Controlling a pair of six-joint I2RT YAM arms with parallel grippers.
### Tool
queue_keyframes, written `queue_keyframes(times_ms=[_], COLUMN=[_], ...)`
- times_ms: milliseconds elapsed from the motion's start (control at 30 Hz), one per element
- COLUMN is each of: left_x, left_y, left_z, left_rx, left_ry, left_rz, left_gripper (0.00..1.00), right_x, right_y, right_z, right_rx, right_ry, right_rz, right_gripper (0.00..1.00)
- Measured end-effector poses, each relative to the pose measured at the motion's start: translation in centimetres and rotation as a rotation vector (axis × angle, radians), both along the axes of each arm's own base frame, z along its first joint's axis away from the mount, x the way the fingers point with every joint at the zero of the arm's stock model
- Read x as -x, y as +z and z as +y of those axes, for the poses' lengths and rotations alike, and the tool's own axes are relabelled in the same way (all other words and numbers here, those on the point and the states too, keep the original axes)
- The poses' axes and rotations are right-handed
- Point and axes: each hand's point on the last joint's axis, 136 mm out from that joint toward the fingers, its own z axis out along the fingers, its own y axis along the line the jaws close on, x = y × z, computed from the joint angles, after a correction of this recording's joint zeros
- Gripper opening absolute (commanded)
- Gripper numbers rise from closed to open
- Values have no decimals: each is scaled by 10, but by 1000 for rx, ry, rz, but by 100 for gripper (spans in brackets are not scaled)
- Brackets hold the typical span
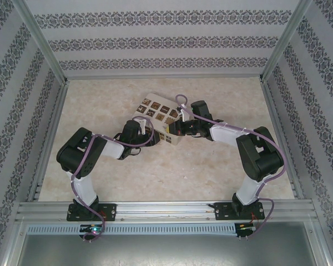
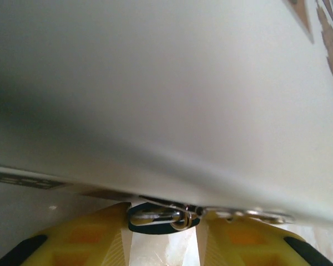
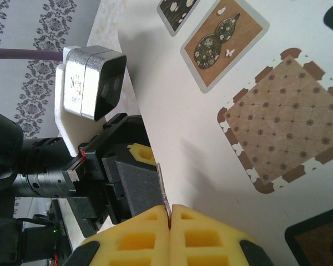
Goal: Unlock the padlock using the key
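The padlock (image 2: 158,216): left wrist view shows its silver loop under the box (image 2: 183,100) edge, between the left gripper (image 2: 164,235) fingers, narrowly apart; grip undeterminable. Right wrist view: right gripper (image 3: 170,210) pinched on the key (image 3: 162,183), beside the box.

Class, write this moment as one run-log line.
left hand: around padlock, grip unclear | right hand: shut on key | both beside cream box
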Motion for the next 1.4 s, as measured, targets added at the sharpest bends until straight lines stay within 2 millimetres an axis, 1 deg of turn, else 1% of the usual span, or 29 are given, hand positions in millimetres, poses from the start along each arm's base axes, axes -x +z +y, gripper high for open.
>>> queue_keyframes(times_ms=[167,300,533,600,700,767,867,967,1167,1300,1400], left_x=[-1,-2,-3,-3,-3,-2,-1,1,4,3,4], left_y=[1,2,2,2,3,4,6,9,16,23,29], left_z=[-1,0,0,0,-1,-1,-3,-4,-7,-11,-12], left_rx=[8,8,7,9,18,32,54,74,110,131,145], left_ry=[6,14,16,18,21,26,31,39,39,35,34], left_rz=[5,3,1,3,12,24,46,69,117,135,150], left_gripper=[27,24,22,22,23,24,23,23,23,23,23], right_x=[-1,-2,-3,-3,-1,6,18,34,74,86,86], right_y=[0,1,3,8,25,36,44,39,8,-9,-14], right_z=[0,0,-3,-6,-9,-14,-22,-28,-26,-24,-21], right_rx=[1,5,26,35,31,25,27,50,127,168,194], right_ry=[-2,-7,-25,-32,-41,-42,-44,-42,4,19,16], right_rz=[-1,-4,-9,-22,-80,-129,-188,-224,-287,-317,-350], right_gripper=[0,0,0,0,0,0,0,0,0,0,0])
